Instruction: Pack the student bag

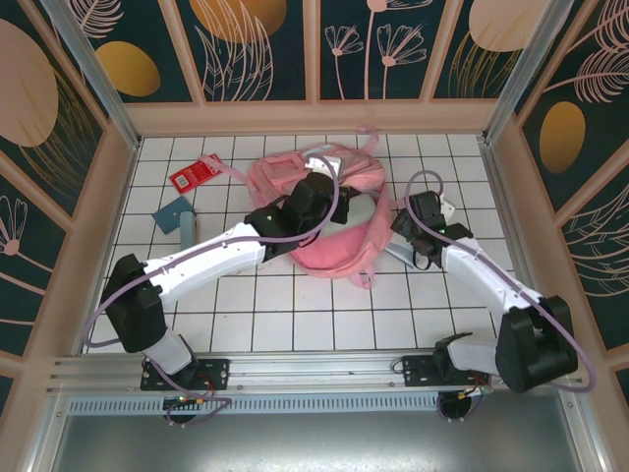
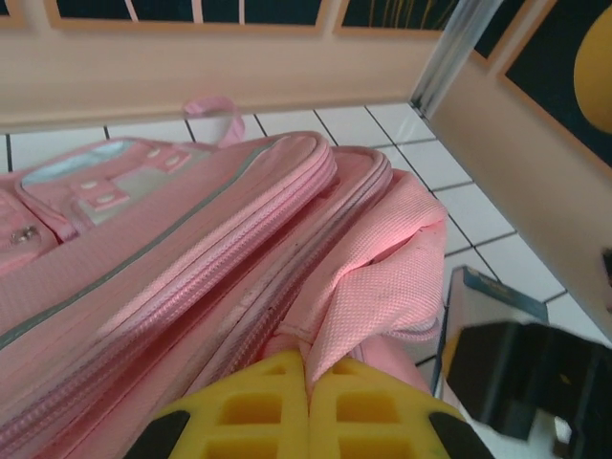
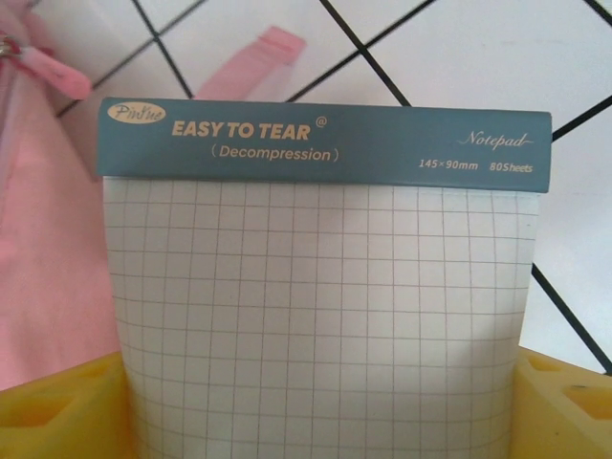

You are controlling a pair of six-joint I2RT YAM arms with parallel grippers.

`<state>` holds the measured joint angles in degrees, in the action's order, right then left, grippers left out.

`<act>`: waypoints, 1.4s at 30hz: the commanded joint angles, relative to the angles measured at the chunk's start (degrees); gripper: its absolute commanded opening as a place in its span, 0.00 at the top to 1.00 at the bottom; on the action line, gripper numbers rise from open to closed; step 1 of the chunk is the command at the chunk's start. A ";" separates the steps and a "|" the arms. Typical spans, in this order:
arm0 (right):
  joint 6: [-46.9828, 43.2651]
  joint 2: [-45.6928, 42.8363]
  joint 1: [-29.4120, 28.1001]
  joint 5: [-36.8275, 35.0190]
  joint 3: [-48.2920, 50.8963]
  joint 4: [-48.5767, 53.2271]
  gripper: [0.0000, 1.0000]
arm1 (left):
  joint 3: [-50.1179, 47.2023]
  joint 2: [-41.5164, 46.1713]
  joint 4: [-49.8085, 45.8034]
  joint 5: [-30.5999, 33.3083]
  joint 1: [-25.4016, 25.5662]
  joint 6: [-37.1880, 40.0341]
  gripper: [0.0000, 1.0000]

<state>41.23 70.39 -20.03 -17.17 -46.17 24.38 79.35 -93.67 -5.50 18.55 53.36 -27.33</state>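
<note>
The pink student bag [image 1: 329, 254] lies at the middle of the white tiled surface [image 1: 295, 315], toward the back wall, with its pocketed front facing up. The left jaws are pressed together on a fold of the bag's pink fabric beside a zipped seam, and the yellow fingers [image 2: 258, 406] pinch the cloth between them. Just to the right of the bag, the right jaws stand wide and grip a notepad [image 3: 316, 287] by its two side edges. Its grid sheets face the wrist camera, and its blue-grey header reads "EASY TO TEAR". The notepad is tilted, close to the bag's side. A pink strap [image 3: 273, 48] lies on the tiles behind it. Well to the left of the bag lie a red packet [image 1: 197, 173] and a blue-grey flat item [image 1: 175, 216], near each other.
</note>
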 commanded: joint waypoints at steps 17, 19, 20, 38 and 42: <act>-4.70 -10.98 2.80 -4.95 1.85 5.29 0.12 | 10.54 -3.18 0.22 3.94 0.01 -1.93 1.00; -6.40 -12.77 6.15 -2.78 2.58 4.39 0.12 | 9.89 -2.80 0.16 4.07 -0.02 -1.85 1.00; -6.87 -13.43 6.98 -2.02 2.58 4.19 0.13 | 9.69 -2.77 0.16 4.21 -0.08 -1.85 1.00; -0.56 -6.81 -9.96 8.25 -3.51 -4.59 0.13 | 12.42 -4.20 0.22 3.26 -0.47 -1.62 1.00; 3.47 0.40 -10.99 14.06 -4.87 -12.26 0.13 | 13.99 -6.22 -0.21 2.81 -0.51 -1.29 1.00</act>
<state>40.32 67.90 -30.52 -7.60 -48.31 20.80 89.60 -99.18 -9.78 21.52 53.12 -28.18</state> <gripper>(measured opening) 0.873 0.066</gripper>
